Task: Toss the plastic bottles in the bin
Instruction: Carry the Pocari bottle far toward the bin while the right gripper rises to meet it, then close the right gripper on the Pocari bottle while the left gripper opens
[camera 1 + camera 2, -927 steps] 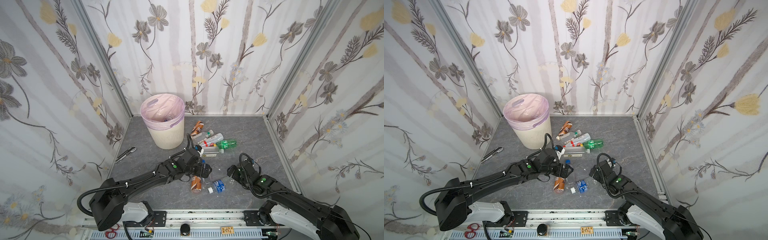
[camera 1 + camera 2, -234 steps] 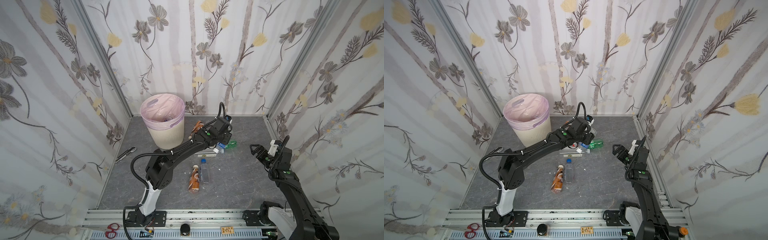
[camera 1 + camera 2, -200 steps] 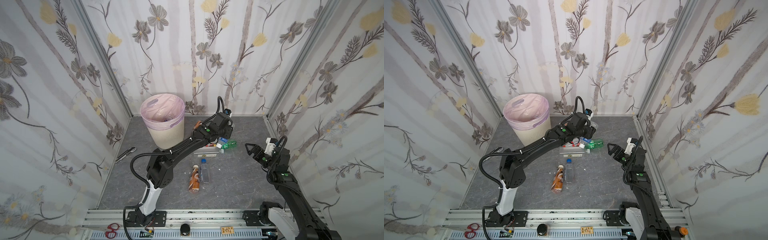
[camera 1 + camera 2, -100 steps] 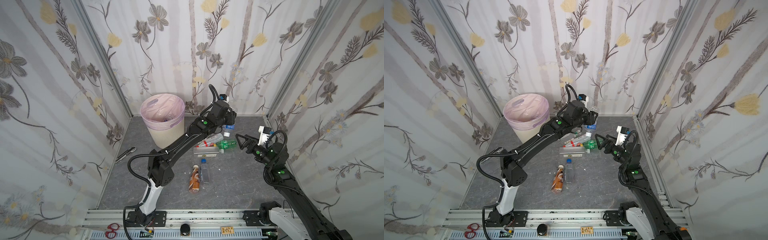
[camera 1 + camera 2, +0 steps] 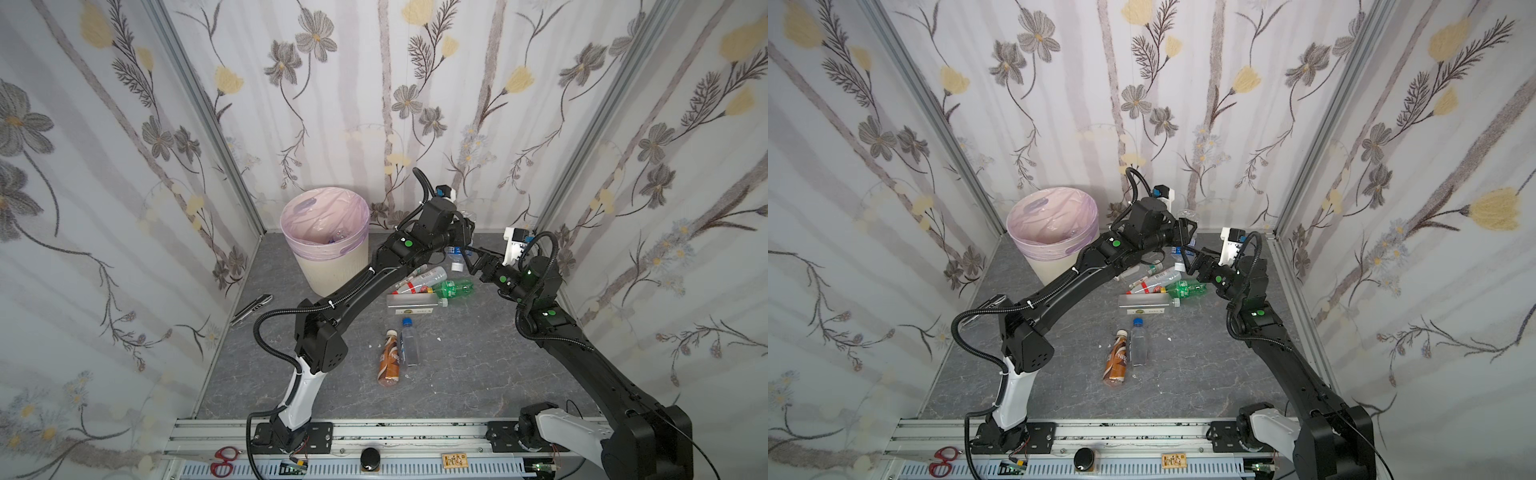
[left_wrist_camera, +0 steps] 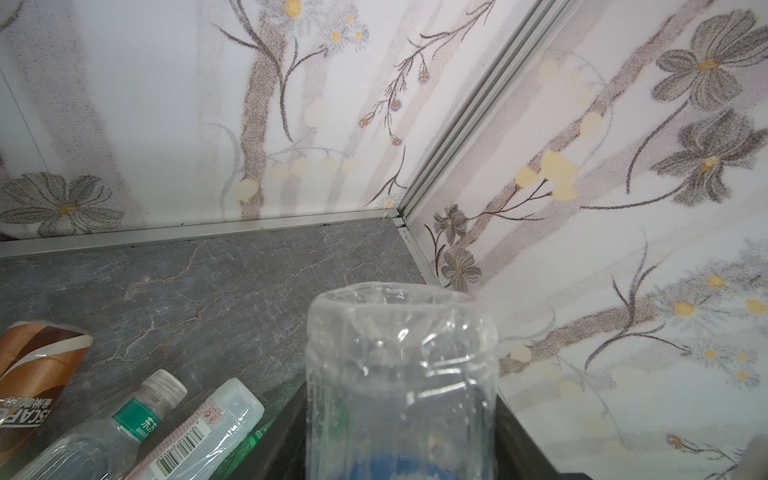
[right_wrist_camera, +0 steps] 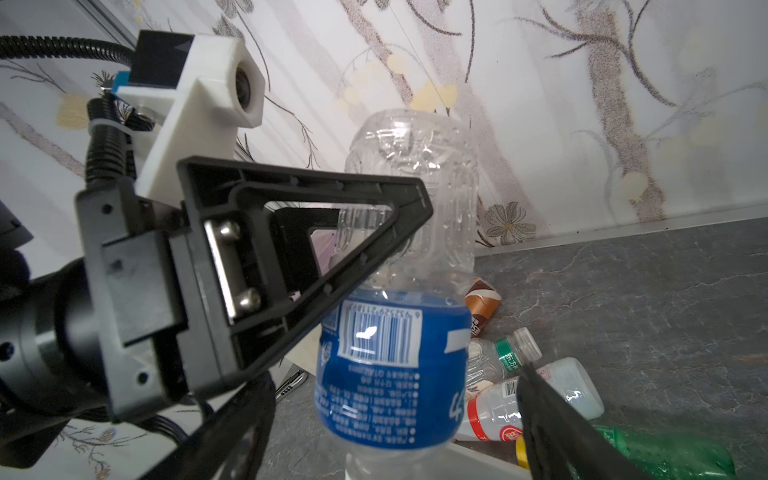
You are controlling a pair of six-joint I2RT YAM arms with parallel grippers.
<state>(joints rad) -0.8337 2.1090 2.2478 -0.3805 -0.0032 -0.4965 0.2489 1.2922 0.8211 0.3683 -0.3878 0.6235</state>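
In both top views, right of the bin (image 5: 332, 276), the left claw (image 5: 462, 232) grips a blue-labelled bottle (image 5: 456, 252) aloft, long axis vertical, cap down. The right claw (image 5: 473, 261) stands spread just beside it.

Right wrist view: the bottle's (image 7: 395, 345) lower end sits between the right claw's open fingers (image 7: 561, 424).

Left wrist view: only its clear base (image 6: 401, 324) shows, and the bin is out of sight.

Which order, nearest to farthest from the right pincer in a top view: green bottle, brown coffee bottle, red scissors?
1. green bottle: lying just beside the right pincer, toward the front.
2. brown coffee bottle: lying centre, further forward.
3. red scissors: front-left edge, far side from that arm.
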